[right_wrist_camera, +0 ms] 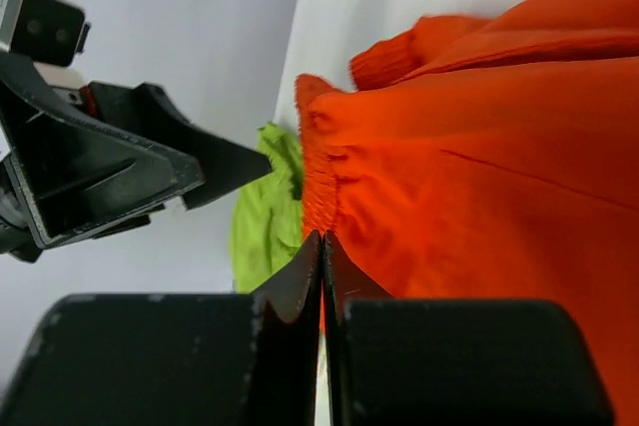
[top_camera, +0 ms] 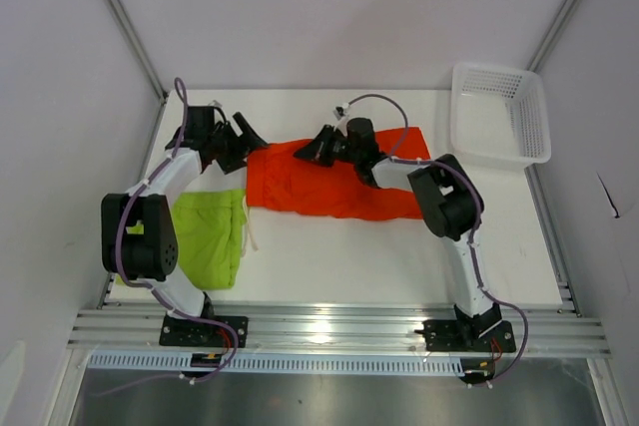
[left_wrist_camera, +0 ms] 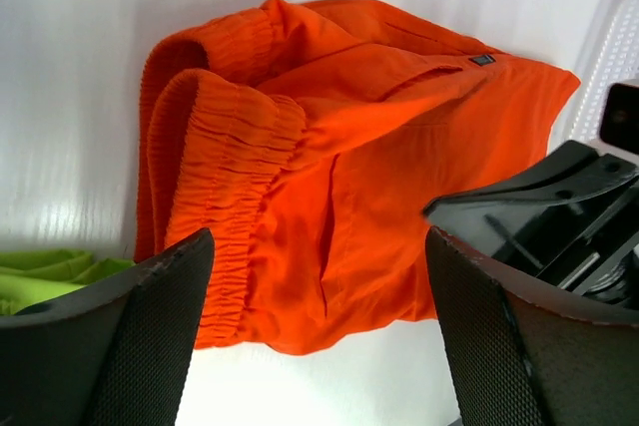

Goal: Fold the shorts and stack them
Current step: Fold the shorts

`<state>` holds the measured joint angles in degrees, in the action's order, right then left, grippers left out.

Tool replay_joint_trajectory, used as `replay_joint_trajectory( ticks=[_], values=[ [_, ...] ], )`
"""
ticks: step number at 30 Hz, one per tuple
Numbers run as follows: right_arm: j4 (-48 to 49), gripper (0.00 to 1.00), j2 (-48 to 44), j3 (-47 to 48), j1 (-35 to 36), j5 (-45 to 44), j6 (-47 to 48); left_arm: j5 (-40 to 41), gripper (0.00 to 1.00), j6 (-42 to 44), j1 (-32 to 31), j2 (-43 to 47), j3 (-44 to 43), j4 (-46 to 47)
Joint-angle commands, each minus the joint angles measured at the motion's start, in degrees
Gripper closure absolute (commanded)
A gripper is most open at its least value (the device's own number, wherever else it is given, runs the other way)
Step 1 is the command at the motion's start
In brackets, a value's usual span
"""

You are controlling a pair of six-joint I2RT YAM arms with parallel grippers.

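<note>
The orange-red shorts [top_camera: 329,187] lie spread across the middle of the table, waistband toward the left. The lime green shorts [top_camera: 210,236] rest folded at the left, near the left arm. My left gripper [top_camera: 252,150] hovers open at the waistband end. In the left wrist view its fingers [left_wrist_camera: 130,336] stand wide on either side of the orange fabric [left_wrist_camera: 349,177], not touching it. My right gripper [top_camera: 303,154] is raised over the shorts' far edge. In the right wrist view its jaws [right_wrist_camera: 321,246] are shut, with no cloth pinched between them.
A white mesh basket [top_camera: 499,115] stands at the back right corner. The two grippers are close together over the orange shorts' left end; the left gripper [right_wrist_camera: 110,167] shows in the right wrist view. White walls enclose the table, and a metal rail [top_camera: 329,326] runs along the near edge.
</note>
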<state>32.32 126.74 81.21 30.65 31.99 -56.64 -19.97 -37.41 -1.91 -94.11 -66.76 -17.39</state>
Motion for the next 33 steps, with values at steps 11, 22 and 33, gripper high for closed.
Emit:
replay_joint_trajectory(
  ticks=[11, 22, 33],
  values=[
    [-0.49, 1.00, 22.93, 23.99, 3.89, -9.22, -20.78, -3.85, 0.14, -2.40, 5.08, 2.26, 9.28, 14.48],
    [-19.64, 1.00, 20.05, 15.94, -0.76, -3.08, -10.61, -5.00, 0.14, -1.97, 2.88, 3.40, 11.48, 16.42],
    [-38.54, 1.00, 6.16, 3.08, -5.78, 3.24, 15.06, -0.34, 0.14, -1.26, -10.38, 6.56, 13.05, 12.82]
  ],
)
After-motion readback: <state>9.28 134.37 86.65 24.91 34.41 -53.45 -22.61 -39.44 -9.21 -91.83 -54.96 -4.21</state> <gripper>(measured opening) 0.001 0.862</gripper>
